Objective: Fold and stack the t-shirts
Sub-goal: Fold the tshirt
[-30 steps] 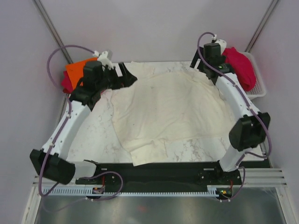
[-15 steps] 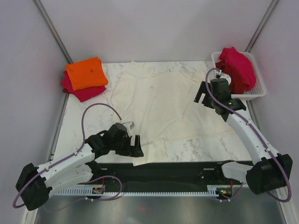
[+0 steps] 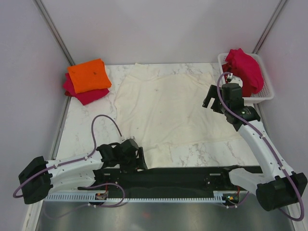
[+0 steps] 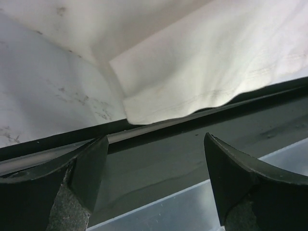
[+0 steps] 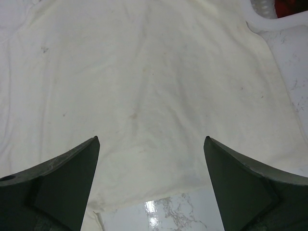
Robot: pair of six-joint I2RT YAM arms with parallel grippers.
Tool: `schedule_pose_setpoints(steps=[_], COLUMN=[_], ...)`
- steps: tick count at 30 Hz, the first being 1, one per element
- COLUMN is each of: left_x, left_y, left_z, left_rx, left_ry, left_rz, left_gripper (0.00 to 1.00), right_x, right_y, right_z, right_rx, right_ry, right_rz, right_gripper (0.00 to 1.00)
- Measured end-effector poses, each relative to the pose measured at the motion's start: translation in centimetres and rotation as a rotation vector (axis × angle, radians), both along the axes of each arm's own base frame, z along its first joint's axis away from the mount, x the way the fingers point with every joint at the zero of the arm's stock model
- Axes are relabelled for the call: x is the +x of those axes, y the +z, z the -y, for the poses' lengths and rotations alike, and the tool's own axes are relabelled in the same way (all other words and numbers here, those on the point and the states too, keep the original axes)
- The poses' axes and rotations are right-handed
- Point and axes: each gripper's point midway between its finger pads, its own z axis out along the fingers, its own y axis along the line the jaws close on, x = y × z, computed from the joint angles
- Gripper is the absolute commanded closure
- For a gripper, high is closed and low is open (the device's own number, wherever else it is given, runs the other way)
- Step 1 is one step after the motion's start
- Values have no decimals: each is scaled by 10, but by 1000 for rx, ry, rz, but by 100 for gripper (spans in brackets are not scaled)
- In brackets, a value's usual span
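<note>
A cream-white t-shirt [image 3: 168,108] lies spread flat on the marble table [image 3: 91,130], one sleeve [image 3: 158,155] reaching the front edge. My left gripper [image 3: 140,160] is open and empty, low at the front edge just left of that sleeve. In the left wrist view the gripper [image 4: 155,140] hangs over the black front rail with the sleeve's hem [image 4: 192,91] ahead of it. My right gripper [image 3: 211,102] is open and empty above the shirt's right side; the right wrist view shows the gripper [image 5: 151,140] over the cloth [image 5: 144,72]. A folded orange t-shirt [image 3: 88,75] lies on a folded crimson one [image 3: 90,96] at the back left.
A white mesh basket [image 3: 263,96] at the back right holds a heaped crimson t-shirt [image 3: 245,70]; its rim shows in the right wrist view [image 5: 269,23]. A black rail [image 3: 183,173] runs along the table's front edge. Grey walls close in the sides.
Both arms have drawn back from the shirt's far edge, leaving it spread flat. The left gripper dropped to the front edge by the sleeve; the right gripper moved toward the front.
</note>
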Motion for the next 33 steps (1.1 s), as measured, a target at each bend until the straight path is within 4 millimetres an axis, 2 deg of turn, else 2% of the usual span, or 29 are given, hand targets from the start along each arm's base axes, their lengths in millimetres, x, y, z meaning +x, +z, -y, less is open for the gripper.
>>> schedule_pose_setpoints(steps=[7, 9, 12, 15, 18, 19, 20, 24, 28, 30, 33], left_x=[6, 9, 9, 10, 8, 8, 9, 13, 29, 37, 46], left_y=[-18, -18, -20, -22, -25, -26, -24, -16, 7, 34, 85], left_z=[-9, -5, 1, 7, 10, 12, 15, 11, -8, -18, -20], left_rx=[64, 61, 58, 62, 67, 65, 48, 48, 51, 6, -130], left_ry=[96, 106, 111, 114, 111, 107, 100, 101, 167, 208, 252], left_rz=[2, 1, -15, -33, -46, -46, -39, 0, 118, 192, 298], left_gripper=[16, 18, 25, 43, 74, 93, 98, 98, 98, 98, 98], right_x=[-2, -3, -6, -8, -9, -9, -9, -12, -18, -24, -35], right_y=[-3, -7, -16, -21, -24, -24, -25, -28, -30, -32, -44], right_z=[-1, -1, -1, 0, 0, 1, 1, 2, 5, 9, 10], right_rx=[-6, -9, -13, -20, -32, -34, -35, -43, -47, -39, -10], right_ry=[16, 17, 24, 29, 36, 37, 39, 43, 29, 6, -26], right_rz=[-10, -19, -40, -51, -58, -59, -59, -66, -62, -59, -75], right_gripper=[2, 2, 2, 2, 2, 2, 2, 2, 2, 2, 2])
